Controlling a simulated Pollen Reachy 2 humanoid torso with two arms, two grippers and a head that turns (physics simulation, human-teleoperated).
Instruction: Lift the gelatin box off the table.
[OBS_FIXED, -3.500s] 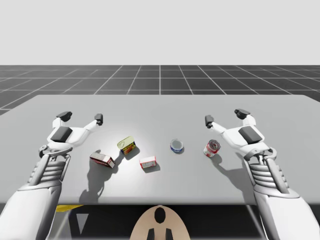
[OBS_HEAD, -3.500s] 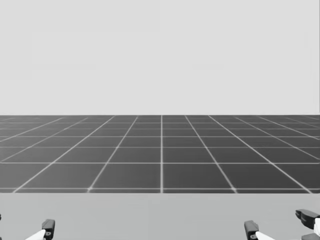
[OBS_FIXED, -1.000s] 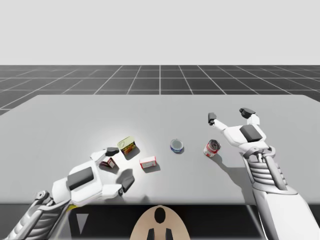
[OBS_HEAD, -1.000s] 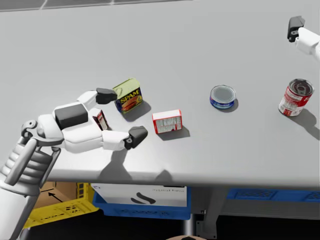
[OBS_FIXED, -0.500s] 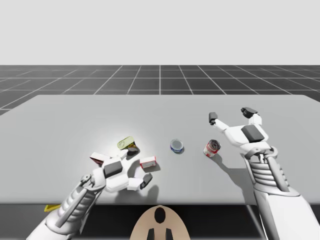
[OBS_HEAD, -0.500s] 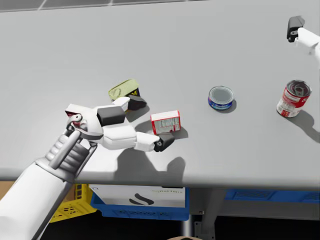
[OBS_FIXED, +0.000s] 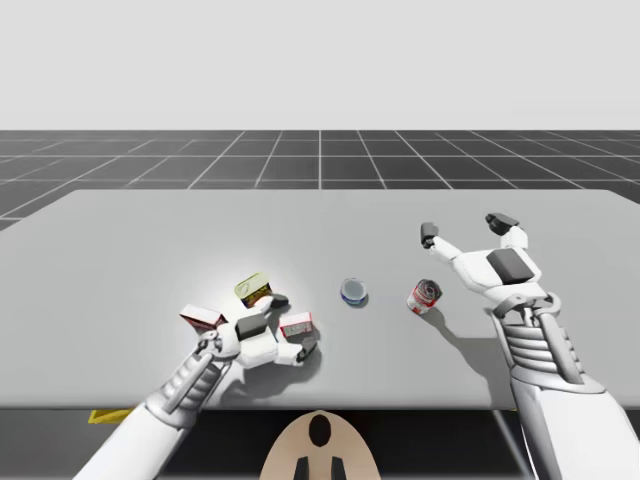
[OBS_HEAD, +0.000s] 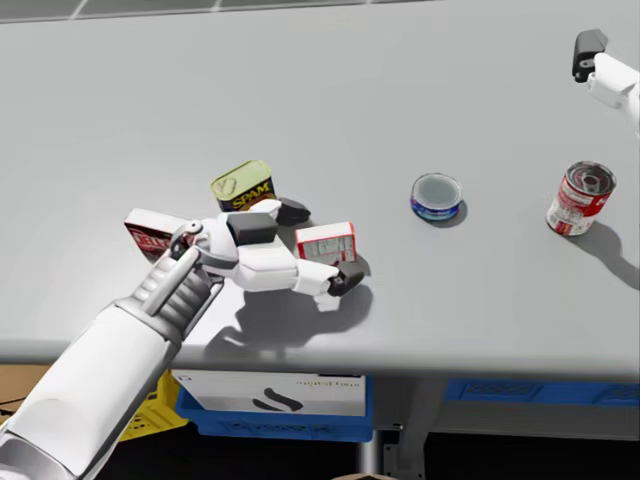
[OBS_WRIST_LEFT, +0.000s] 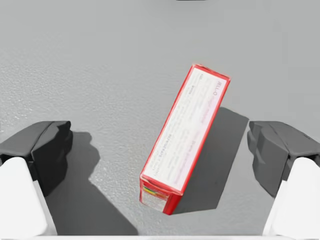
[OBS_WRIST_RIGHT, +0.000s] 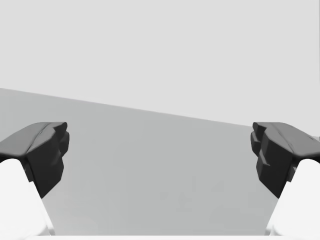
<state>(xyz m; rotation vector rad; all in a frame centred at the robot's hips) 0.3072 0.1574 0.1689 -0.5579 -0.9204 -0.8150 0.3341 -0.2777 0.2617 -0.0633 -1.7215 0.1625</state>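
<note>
Left tool (OBS_HEAD: 320, 247) of mine sits low over the table (OBS_HEAD: 420, 90), left of the middle in the head view, with its two fingers wide apart. The gelatin box (OBS_WRIST_LEFT: 185, 137), small, red and white, lies on the table between them, but neither finger touches it. It lies slanted, not square to the fingers.

I think it is light, as it looks like thin card, and it could dent if I squeeze hard. Its sides look smooth, so it may slip. I would pinch its two long flat sides. It may turn a bit as the fingers close.

The yellow-green tin (OBS_HEAD: 245, 187) sits just beside one finger and could get bumped. A red box (OBS_HEAD: 150, 232) lies left of my wrist. The flat blue can (OBS_HEAD: 437, 197) and the red and white can (OBS_HEAD: 579, 199) are well apart on the right. My right tool (OBS_FIXED: 465, 228) hovers at the right, fingers apart, holding nothing.
</note>
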